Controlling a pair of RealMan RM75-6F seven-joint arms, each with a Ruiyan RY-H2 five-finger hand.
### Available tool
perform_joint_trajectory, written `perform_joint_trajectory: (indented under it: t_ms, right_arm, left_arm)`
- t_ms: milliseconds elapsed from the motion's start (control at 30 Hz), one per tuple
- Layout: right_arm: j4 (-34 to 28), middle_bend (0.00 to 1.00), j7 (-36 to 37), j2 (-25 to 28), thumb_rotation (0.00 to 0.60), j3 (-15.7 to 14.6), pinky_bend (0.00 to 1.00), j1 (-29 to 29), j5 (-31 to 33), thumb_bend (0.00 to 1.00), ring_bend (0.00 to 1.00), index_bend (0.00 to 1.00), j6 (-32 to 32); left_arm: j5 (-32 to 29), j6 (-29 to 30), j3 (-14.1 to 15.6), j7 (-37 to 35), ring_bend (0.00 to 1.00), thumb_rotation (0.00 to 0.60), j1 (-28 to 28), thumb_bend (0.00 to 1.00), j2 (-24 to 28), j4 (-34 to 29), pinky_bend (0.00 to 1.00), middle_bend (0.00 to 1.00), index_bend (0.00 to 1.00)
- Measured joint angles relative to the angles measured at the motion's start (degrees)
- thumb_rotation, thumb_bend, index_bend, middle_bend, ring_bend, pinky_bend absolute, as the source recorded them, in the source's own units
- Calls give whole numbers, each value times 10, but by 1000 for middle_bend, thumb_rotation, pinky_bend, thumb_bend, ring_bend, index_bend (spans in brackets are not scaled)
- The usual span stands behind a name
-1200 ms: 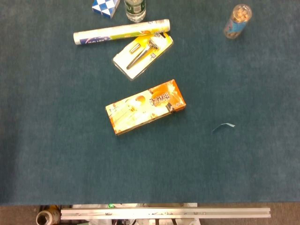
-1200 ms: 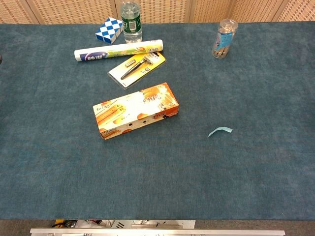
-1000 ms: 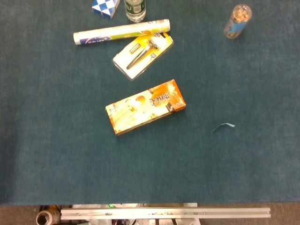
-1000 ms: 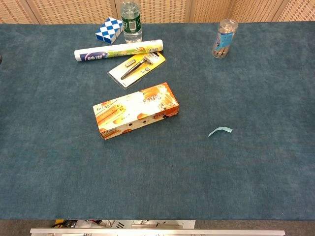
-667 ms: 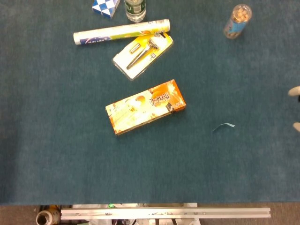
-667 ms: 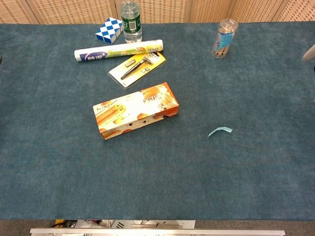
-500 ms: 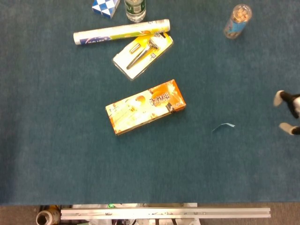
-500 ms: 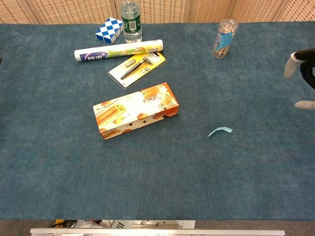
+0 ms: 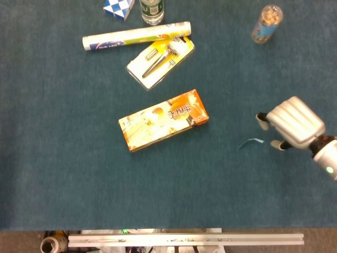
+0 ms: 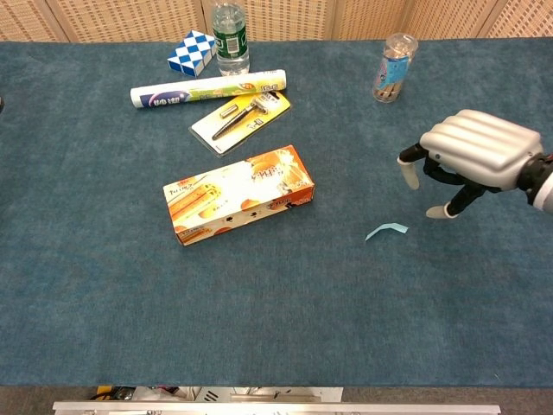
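Lab-style test table: blue felt, aluminium rail, scattered groceries.

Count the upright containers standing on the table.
2: a green-labelled bottle at the far edge beside the blue-and-white cube, and a clear jar far right, beyond the right hand.

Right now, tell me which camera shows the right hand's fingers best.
The chest view: it sees the right hand from the side, fingers hanging down, spread, holding nothing, just right of the blue paper strip. The head view looks down on the hand's back, so only fingertips peek out.
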Motion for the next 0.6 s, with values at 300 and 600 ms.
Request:
perform_joint_trajectory:
  t_ms: [300,600]
  right_arm:
    - [40,954,-43,-58,600,-8,1000,29,37,161,1000,562,-34]
    - [73,954,-60,-102,600,-15,1000,51,65,192,1000,563,-54]
  left_arm:
    - [-5,-4,-2,-4,110,600,-1,120,0,3,54,83,11]
    - [-7,-7,-2,-6,110,600,-1,120,-2,6,54,83,11]
